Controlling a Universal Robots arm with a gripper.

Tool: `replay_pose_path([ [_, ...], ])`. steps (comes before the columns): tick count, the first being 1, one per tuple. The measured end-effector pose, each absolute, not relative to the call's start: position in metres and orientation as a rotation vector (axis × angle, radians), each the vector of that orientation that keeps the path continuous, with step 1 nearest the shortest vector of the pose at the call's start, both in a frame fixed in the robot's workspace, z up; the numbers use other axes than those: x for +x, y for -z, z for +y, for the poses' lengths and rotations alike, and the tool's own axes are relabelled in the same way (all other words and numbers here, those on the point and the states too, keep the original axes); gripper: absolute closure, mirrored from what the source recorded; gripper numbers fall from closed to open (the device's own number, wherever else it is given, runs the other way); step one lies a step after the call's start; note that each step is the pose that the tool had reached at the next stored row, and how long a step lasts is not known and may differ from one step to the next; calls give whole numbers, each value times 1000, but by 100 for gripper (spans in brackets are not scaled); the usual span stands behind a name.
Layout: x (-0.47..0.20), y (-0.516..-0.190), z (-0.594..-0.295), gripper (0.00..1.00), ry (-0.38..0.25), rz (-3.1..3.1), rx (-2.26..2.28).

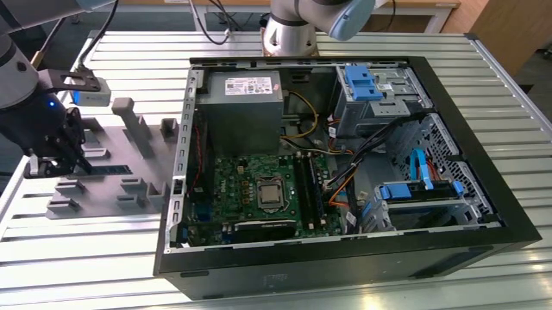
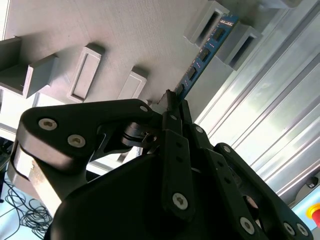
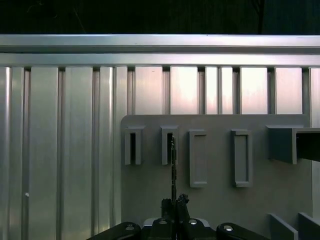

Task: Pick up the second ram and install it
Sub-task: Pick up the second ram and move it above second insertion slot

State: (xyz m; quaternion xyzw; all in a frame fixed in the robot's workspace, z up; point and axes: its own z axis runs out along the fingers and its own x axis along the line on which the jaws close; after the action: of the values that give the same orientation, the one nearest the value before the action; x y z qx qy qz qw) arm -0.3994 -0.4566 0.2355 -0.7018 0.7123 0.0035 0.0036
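The second ram (image 1: 112,170) is a thin dark strip with small chips, held on edge above the grey fixture (image 1: 142,139) at the exterior view's left. In the second wrist view the second ram (image 2: 202,55) runs away from my fingertips between two grey slot blocks. In the first wrist view I see the second ram (image 3: 173,165) edge-on. My gripper (image 1: 76,169) (image 2: 174,100) (image 3: 175,202) is at the strip's near end, its fingers closed together against the board's two faces. The strip is clear of the fixture.
An open computer case (image 1: 483,213) lies at the middle and the exterior view's right, with the green motherboard (image 1: 237,187) and its long black memory slots (image 1: 306,187) inside. Cables and blue drive brackets (image 1: 414,190) crowd the case's right. Everything rests on a ribbed metal table (image 1: 86,252).
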Motion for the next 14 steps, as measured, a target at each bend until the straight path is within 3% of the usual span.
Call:
replay_pose_path([
  [14, -399, -241, -457, 86, -11, 2233, -2200],
])
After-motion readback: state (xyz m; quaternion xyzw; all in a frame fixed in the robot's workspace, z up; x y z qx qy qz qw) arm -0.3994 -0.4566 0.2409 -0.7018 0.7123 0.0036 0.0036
